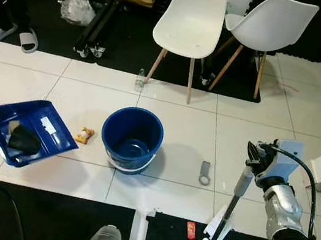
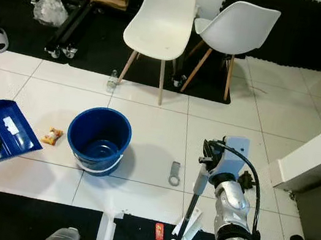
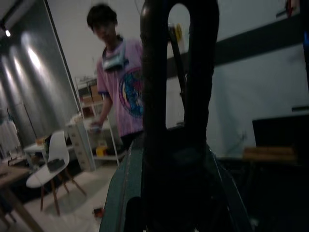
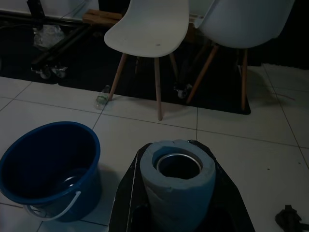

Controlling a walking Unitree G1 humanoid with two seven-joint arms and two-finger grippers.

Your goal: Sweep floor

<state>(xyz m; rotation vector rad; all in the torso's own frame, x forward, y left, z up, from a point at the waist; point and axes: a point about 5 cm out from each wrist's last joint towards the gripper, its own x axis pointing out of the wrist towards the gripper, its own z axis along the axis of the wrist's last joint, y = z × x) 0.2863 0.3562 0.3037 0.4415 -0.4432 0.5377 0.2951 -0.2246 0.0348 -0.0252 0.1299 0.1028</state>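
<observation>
While tilted, blue dustpan (image 1: 34,129) holds dark debris (image 1: 23,140).

Eye views bright, sharp, evenly lit; wrist views dim, left slightly blurred.

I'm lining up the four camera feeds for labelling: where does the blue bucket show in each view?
Left eye view: blue bucket just left of centre, on the white tiles.
Right eye view: it sits left of centre, lower half.
Left wrist view: not in it.
Right wrist view: it sits in the lower left corner.
Shared landmark: the white chair behind the bucket, seen in both eye views and the right wrist view.
</observation>
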